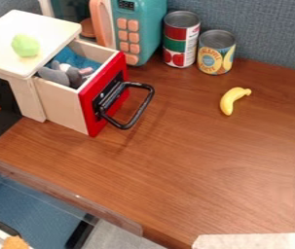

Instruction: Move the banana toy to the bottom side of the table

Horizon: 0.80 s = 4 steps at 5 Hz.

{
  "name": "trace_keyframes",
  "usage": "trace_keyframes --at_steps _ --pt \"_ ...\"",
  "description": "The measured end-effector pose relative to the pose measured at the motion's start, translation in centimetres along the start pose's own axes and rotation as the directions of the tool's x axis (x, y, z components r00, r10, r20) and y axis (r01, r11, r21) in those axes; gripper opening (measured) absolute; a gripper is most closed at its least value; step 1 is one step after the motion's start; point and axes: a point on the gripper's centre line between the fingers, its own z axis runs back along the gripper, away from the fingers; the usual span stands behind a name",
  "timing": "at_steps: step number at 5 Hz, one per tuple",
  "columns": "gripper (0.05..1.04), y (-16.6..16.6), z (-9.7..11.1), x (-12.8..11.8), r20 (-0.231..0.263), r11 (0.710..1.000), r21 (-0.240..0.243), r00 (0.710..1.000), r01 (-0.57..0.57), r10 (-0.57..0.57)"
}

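The yellow banana toy (231,98) is seen lying on the brown wood-grain worktop (208,163), in its upper right part, in front of the two cans and apart from them. Its stem end is pointed towards the upper right, and its other end is turned down. Whether the pincer is open, closed or gripping something cannot be told.

Two cans are stood upright near the back: a red and green one (181,39) and, just beside it on the right, a yellow-labelled one (216,52). To their left, a teal toy microwave (146,26) with orange buttons is placed. At the left, a pale wooden box (52,24) is topped by a light green lump (25,44). Its drawer (62,104) is pulled out, and its red front (92,114) is fitted with a black handle (143,108). Inside the drawer, a grey plush toy (55,75) and something blue (81,58) are held. Black tape (3,104) is run down the box onto the worktop. Whitish tape is laid along the lower edge (247,240) and at the right.
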Motion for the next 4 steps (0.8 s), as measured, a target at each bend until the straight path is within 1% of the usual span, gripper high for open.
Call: trace_keyframes --at_steps 1,2,3,4 --pt "1.0 -0.4 -1.7 -0.3 -0.044 1.0 -0.014 0.999 0.006 -0.007" --pt "0.999 -5.3 -3.3 -1.1 -0.063 0.993 -0.064 0.992 0.101 -0.105" --pt "0.999 -11.0 -1.3 -1.5 -0.015 0.971 -0.11 0.976 0.212 -0.215" --pt "0.999 -15.2 -0.8 -1.7 0.013 0.944 -0.141 0.954 0.298 -0.299"
